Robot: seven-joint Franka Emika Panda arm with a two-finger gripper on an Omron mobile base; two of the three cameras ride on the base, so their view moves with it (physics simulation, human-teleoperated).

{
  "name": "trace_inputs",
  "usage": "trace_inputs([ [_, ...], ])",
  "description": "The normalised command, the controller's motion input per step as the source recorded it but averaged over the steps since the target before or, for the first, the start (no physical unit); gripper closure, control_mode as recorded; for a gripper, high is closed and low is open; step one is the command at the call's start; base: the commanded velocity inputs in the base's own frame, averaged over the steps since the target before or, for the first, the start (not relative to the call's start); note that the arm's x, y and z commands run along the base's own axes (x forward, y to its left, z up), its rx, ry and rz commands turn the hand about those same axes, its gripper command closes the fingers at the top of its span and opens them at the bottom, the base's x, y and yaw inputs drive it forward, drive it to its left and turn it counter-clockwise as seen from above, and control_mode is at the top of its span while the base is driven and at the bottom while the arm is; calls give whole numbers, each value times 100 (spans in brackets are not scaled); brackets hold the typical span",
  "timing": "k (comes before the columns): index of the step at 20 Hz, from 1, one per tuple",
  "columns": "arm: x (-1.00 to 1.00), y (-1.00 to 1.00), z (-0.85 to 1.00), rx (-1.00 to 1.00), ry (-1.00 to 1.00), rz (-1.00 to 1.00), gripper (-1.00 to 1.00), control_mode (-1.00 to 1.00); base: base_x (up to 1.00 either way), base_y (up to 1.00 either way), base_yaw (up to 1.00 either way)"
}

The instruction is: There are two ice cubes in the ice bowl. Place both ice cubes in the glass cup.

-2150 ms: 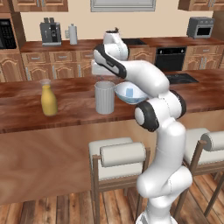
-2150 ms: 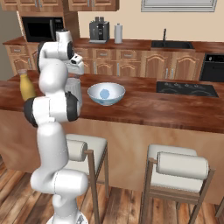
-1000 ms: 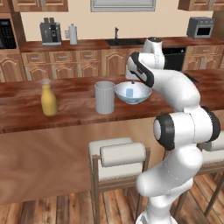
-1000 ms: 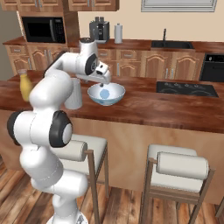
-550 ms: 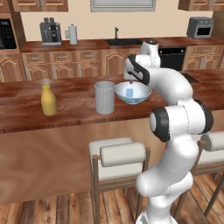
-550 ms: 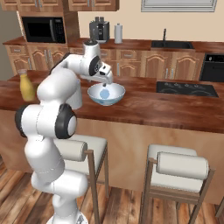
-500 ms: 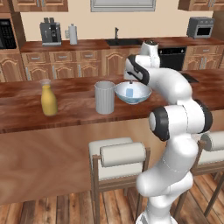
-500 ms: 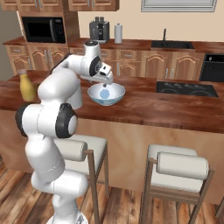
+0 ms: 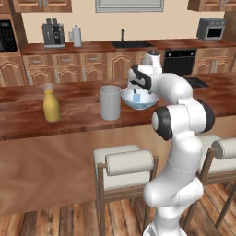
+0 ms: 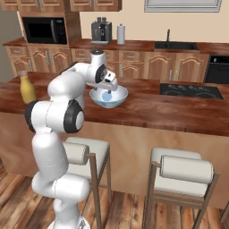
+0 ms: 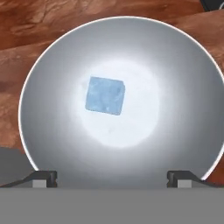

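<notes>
The ice bowl (image 11: 183, 83) stands on the wooden counter, white with a pale inside. A single pale blue ice cube (image 11: 105, 96) lies a little left of its middle; a second cube is not visible. My gripper (image 11: 113, 177) hangs open straight above the bowl, its fingertips (image 11: 43, 177) wide apart over the near rim and holding nothing. From the base views the gripper (image 9: 137, 91) sits just over the bowl (image 9: 148, 102), and the ice cube (image 10: 107, 95) shows as a blue spot inside. The glass cup (image 9: 110, 102) stands upright just left of the bowl.
A yellow bottle (image 9: 51, 105) stands on the counter far left of the cup. A black cooktop (image 10: 191, 91) lies on the counter to the right. Two padded stools (image 10: 183, 172) stand below the counter's front edge. Back cabinets hold a coffee machine (image 9: 53, 34).
The arm swung from above the glass cup to the right, over the ice bowl. In the last half second the hand has moved down toward the bowl.
</notes>
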Motion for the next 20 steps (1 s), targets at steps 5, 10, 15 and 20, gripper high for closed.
trace_inputs([
  [5,49,0,-31,0,3,0,-100,-100,0,0,0],
  [10,48,0,-35,0,1,0,-100,-100,0,0,0],
  [15,48,0,-40,0,1,0,-100,-100,0,0,0],
  [20,50,0,-20,0,1,0,-100,-100,0,0,0],
])
